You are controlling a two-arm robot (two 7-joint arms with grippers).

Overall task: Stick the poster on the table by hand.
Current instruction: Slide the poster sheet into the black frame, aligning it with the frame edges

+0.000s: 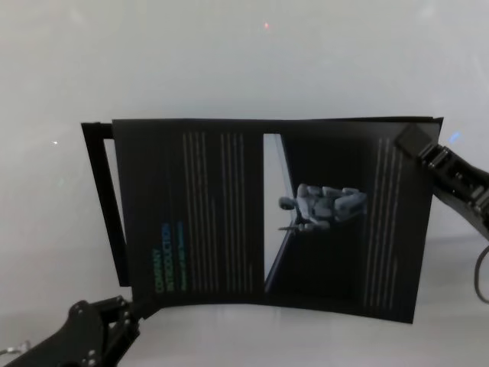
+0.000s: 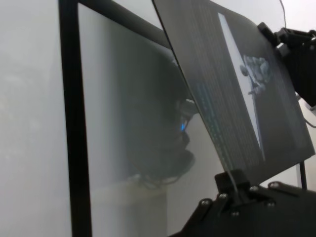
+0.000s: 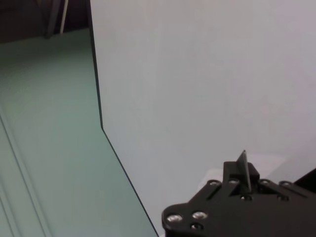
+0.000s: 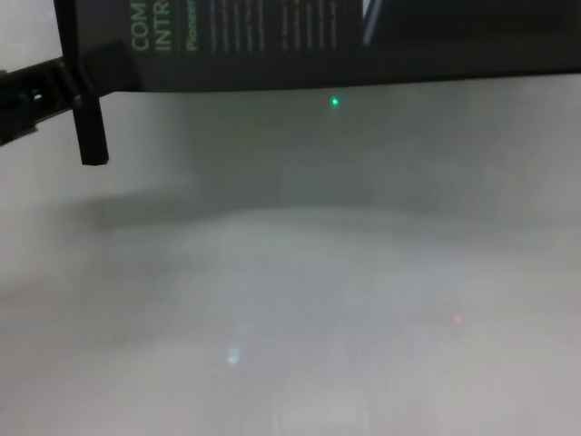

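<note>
Poster (image 1: 267, 214): large black sheet held up above the worktop by two opposite corners, its printed face toward the head camera; green "COMPANY INTRODUCTION" heading runs along its left side, with columns of small pale text and a pale figure picture in the middle.
Poster lie: lifted off the surface; in the left wrist view it slants clear of the worktop, and in the chest view its near edge (image 4: 345, 82) hangs above the bare surface.
Worktop (image 1: 229, 61): plain pale grey-white, slightly glossy, spreading all round and under the sheet.
Left tool (image 1: 140, 307): at the poster's near-left corner, low in the head view; its fingers (image 2: 232, 181) are pressed together on the sheet's edge.
Right tool (image 1: 412, 141): at the poster's far-right corner; the right wrist view shows its fingers (image 3: 242, 170) nipped on a thin edge of the sheet.
Black frame (image 1: 103, 199): a thin black bar outline seen past the poster's left edge, lying flat on the worktop and reaching under the sheet; in the left wrist view it shows as a dark upright strip (image 2: 74, 138).
</note>
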